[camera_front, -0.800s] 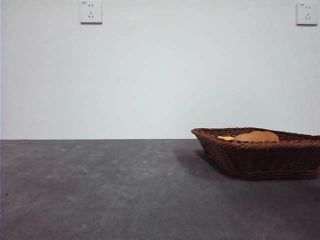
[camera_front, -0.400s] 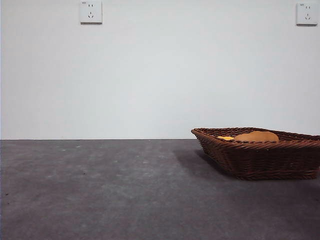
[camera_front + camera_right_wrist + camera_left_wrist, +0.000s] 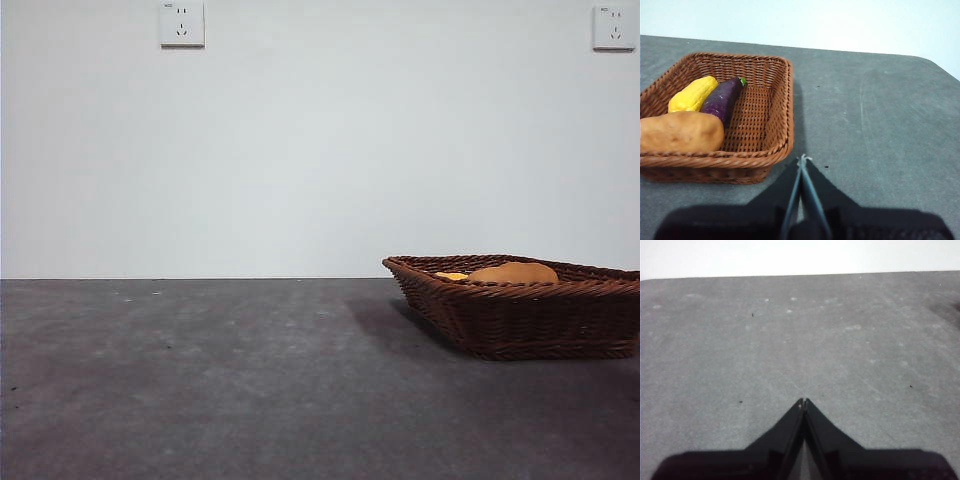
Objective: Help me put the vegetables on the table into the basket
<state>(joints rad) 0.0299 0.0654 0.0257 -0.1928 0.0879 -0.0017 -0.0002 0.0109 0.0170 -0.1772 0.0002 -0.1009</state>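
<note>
Nothing has moved since the earlier front pictures; the basket (image 3: pixel 520 305) sits in the same spot, near the right edge of the front view, and no arm shows in that view.

From the right wrist view you can see all three vegetables lying inside the basket. The brown potato (image 3: pixel 680 132) is up against the basket's near wall. The purple eggplant (image 3: pixel 724 99) lies just behind it, touching it, with its little green end pointing to the far wall. The yellow corn (image 3: pixel 692 93) lies right beside the eggplant, and the two touch along their sides. In the front view only the top of the potato and a bit of yellow peek over the rim.

The right gripper (image 3: pixel 802 161) hangs over bare table just outside the basket's wall, and its two black jaws are pressed together, holding nothing.

The left gripper (image 3: pixel 804 402) is over a bare part of the table, well away from the basket. Its jaws are pressed together too, with nothing between them

Two white wall sockets (image 3: pixel 181 23) sit high on the white wall behind the table
</note>
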